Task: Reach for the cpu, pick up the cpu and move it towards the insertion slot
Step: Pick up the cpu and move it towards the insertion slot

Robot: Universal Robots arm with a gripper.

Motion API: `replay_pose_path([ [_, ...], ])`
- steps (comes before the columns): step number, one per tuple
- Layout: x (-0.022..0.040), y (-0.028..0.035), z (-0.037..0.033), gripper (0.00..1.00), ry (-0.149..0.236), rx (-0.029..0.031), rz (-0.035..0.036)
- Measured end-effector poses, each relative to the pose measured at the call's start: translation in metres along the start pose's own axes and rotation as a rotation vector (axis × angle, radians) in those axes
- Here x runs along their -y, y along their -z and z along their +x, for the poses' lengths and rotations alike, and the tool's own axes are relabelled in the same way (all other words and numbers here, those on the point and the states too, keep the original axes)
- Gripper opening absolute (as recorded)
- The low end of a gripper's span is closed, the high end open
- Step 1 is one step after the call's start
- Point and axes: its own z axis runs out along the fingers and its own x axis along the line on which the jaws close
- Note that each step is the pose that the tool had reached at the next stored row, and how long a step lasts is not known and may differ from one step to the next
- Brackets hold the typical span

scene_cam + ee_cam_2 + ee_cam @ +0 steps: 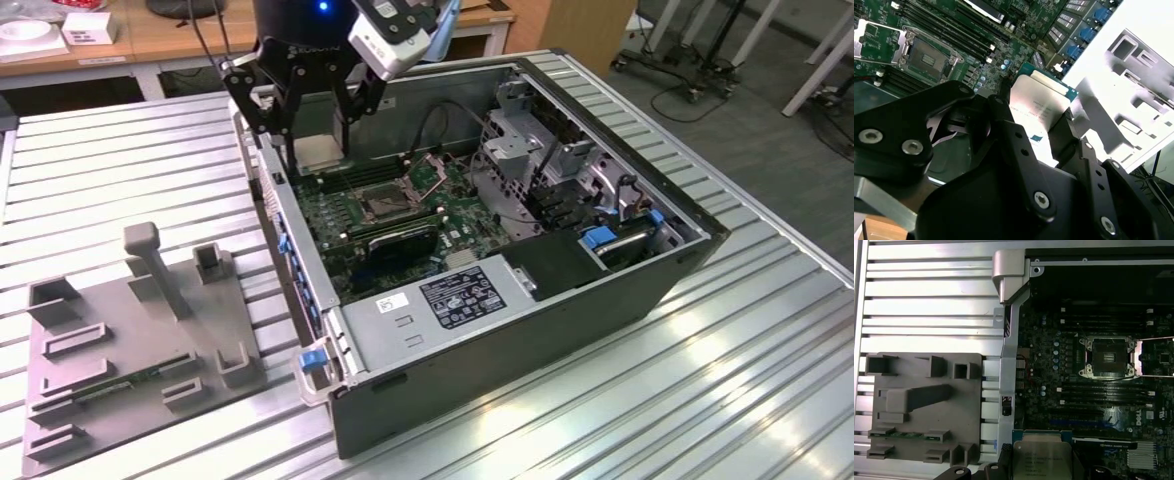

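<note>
The cpu (pixel 316 151), a small square chip with a pale metal top, hangs between the black fingers of my gripper (pixel 316 160), which is shut on its edges. It hovers over the open computer case, just inside the case wall on the exterior view's left. In both wrist views the cpu (pixel 1040 106) (pixel 1041 460) is held by two opposite edges, lid towards the cameras. The insertion slot (pixel 379 205), a silver-framed socket with a dark centre and its cover swung open, lies on the green board below the gripper, towards the exterior view's right. The slot (pixel 1106 357) (pixel 928 58) is bare.
A grey tray (pixel 134 340) with raised holders and a green memory stick (pixel 904 435) lies on the slatted metal table, on the exterior view's left of the case. Inside the case are black memory slots (pixel 1104 390), a silver drive cage (pixel 534 165) and a power supply (pixel 461 295).
</note>
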Motion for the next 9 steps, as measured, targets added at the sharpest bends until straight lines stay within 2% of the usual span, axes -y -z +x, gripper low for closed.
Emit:
replay_pose_path([
  [9,0.0001,-0.0005,-0.0019,0.55,0.000,0.0001,0.0000],
])
